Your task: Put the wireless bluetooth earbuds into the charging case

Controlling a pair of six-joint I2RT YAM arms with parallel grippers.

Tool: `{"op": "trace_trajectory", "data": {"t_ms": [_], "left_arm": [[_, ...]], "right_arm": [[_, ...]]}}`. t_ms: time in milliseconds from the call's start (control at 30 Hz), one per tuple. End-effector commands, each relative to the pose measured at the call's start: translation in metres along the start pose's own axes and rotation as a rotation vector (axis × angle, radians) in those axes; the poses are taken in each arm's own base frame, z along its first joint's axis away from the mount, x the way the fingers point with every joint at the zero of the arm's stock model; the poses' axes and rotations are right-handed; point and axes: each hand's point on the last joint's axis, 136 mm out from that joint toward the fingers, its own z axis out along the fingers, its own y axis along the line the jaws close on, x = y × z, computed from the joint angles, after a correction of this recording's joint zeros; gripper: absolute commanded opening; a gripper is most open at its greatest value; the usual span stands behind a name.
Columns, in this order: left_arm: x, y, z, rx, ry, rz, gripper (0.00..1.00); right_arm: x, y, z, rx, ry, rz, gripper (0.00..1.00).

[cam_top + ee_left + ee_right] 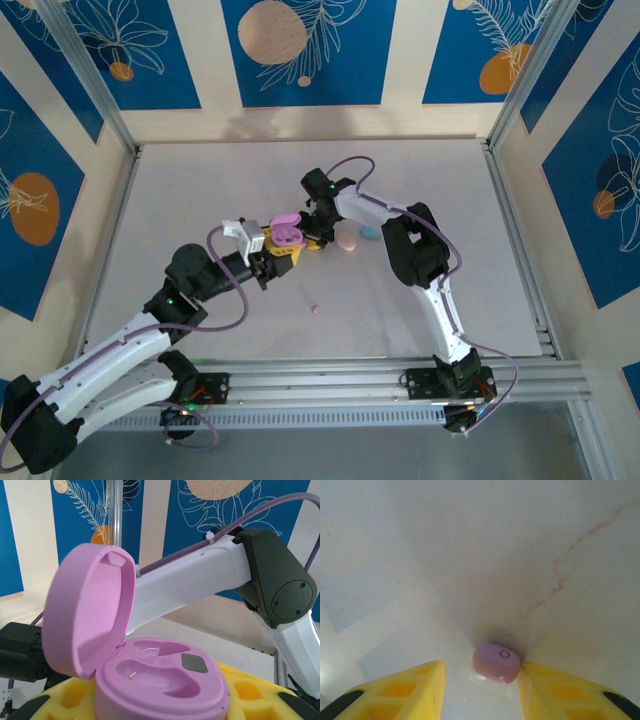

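— What is the left gripper (pixel 281 246) doing?
— It is clamped on the charging case (pixel 160 680), with its yellow fingers (pixel 65 700) on either side of the base. The lid (pixel 90 625) stands open, tipped back from the base.
— And the right gripper (pixel 480 672)?
— Its jaws are apart and point down at the table (pixel 470 555). A purple earbud (pixel 496 661) lies between the fingertips, close against one with a gap to the other.
— How do the two grippers stand?
— The right one is far lower than the held case. A pink case (pixel 345 242) and a blue case (pixel 370 232) lie just past it, on the side away from the left gripper.
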Motion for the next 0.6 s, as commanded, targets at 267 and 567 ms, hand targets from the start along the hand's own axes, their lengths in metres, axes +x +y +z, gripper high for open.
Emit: {"op": "trace_trajectory", "data": {"t_ms": [267,567], "left_arm": [[-0.0199,-0.0032,0.001,0.006,-0.043,0.024,0.21],[-0.0194,-0.0032,0.0012,0.006,-0.042,0.024,0.21]], "right_arm": [[-0.0113,-0.0039,0.0075,0.103,-0.035,-0.078,0.36],[-0.0081,0.0035,0.0148,0.13,-0.019,-0.158,0.31]]}}
